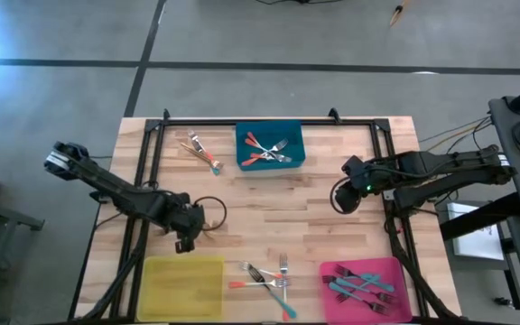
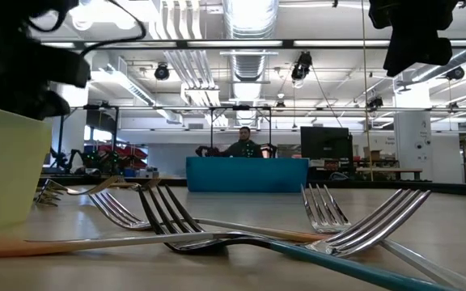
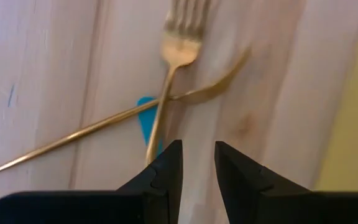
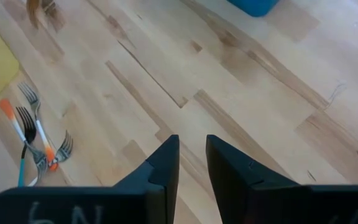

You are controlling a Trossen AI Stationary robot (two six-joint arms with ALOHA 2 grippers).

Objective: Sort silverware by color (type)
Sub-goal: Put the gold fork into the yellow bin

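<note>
Two all-gold forks point(image 3: 166, 99) lie crossed on the wooden table, over a small teal patch point(image 3: 145, 121), just ahead of my left gripper point(image 3: 197, 165). That gripper point(image 1: 186, 238) hangs low near the yellow bin's far edge and points down, its fingers a little apart with nothing between them. My right gripper point(image 1: 346, 195) hovers above the table's right half, open and empty point(image 4: 191, 162). A loose bunch of forks point(image 1: 269, 278) with red-orange and teal handles lies near the front edge. A few more forks point(image 1: 202, 152) lie at the far left.
A blue bin point(image 1: 294, 135) at the far middle holds red-orange-handled forks. A pink bin point(image 1: 400, 271) at the near right holds teal-handled forks. A yellow bin point(image 1: 183, 287) stands at the near left. A dark frame point(image 1: 269, 120) runs round the table. Bare wood lies mid-table.
</note>
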